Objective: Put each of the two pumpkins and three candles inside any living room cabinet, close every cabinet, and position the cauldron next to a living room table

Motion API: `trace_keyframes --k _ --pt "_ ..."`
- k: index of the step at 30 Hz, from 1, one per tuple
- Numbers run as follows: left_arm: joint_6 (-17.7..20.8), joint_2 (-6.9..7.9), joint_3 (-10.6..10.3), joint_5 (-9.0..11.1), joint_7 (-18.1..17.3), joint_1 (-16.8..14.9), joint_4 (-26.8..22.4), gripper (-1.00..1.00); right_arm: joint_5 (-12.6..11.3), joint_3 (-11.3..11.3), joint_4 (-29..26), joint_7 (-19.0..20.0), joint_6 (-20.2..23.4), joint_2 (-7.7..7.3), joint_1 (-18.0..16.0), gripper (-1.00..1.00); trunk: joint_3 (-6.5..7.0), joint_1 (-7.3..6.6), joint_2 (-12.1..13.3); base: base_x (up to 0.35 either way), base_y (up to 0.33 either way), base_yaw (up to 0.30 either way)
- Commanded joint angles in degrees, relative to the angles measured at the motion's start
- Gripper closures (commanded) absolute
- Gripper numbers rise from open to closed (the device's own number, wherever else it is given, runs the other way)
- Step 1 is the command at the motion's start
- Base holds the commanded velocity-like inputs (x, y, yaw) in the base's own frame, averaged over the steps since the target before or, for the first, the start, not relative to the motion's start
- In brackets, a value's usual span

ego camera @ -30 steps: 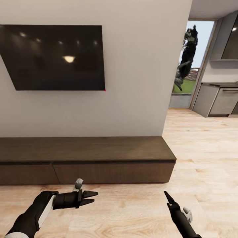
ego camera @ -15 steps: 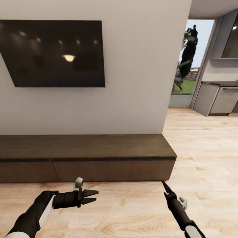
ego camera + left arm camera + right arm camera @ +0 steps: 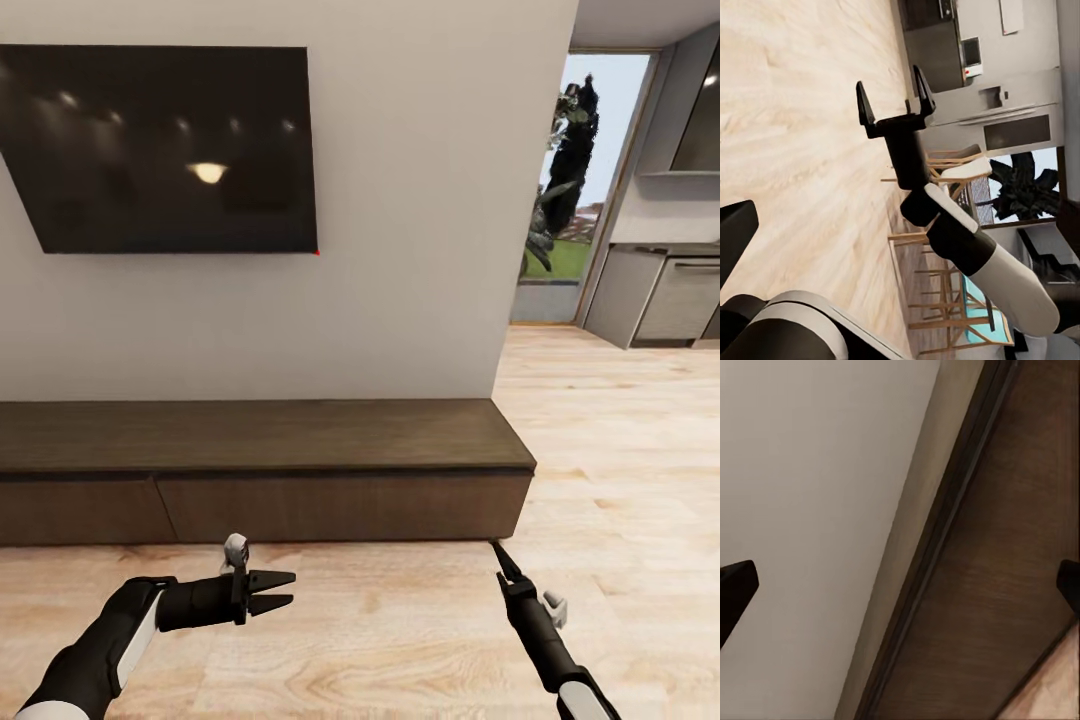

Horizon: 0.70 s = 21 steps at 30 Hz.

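Observation:
The cabinet is a long, low dark-brown unit against the wall, and its flat drawer fronts sit flush and closed. My left gripper hovers open and empty over the floor, a short way in front of the cabinet. My right gripper points at the cabinet's right end, close to its front corner. From the left wrist view the right gripper is open and empty. The right wrist view looks along the cabinet top where it meets the wall, with one fingertip at each side of the frame. The pumpkins, candles, cauldron and table are out of view.
A dark TV hangs on the wall above the cabinet. Light wood floor stretches in front and to the right. Past the wall's corner are a glass door and grey kitchen cabinets. Wooden chairs stand behind my right arm.
My right arm has reached forward, bringing its gripper up to the cabinet's right end. The head view has shifted slightly. The left gripper has barely moved.

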Motion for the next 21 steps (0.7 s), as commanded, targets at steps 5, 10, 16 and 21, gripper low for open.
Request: trace_keyframes --k 5,10,16,21 --pt "0.59 0.00 0.02 0.16 -0.12 -0.02 -0.01 -1.00 -0.75 0.01 0.03 0.22 -1.70 0.02 -0.04 -1.00 -0.96 1.09 -2.04 0.000 0.000 0.000" --pt "0.59 -0.09 0.08 0.16 -0.13 -0.02 -0.01 -1.00 -0.75 0.06 0.09 2.49 -2.02 0.02 -0.04 -1.00 -1.85 2.19 -4.05 0.000 0.000 0.000" --pt "0.59 -0.39 0.09 0.15 -0.14 -0.02 -0.01 -1.00 0.07 0.16 -0.62 3.42 -3.15 0.08 -0.06 -1.00 -2.93 3.51 -6.45 0.000 0.000 0.000" --pt "0.59 -0.44 0.14 0.16 -0.14 -0.02 -0.01 -1.00 -0.52 0.32 -0.25 3.64 -5.20 0.28 -0.19 -1.00 -3.83 4.61 -8.46 0.000 0.000 0.000"
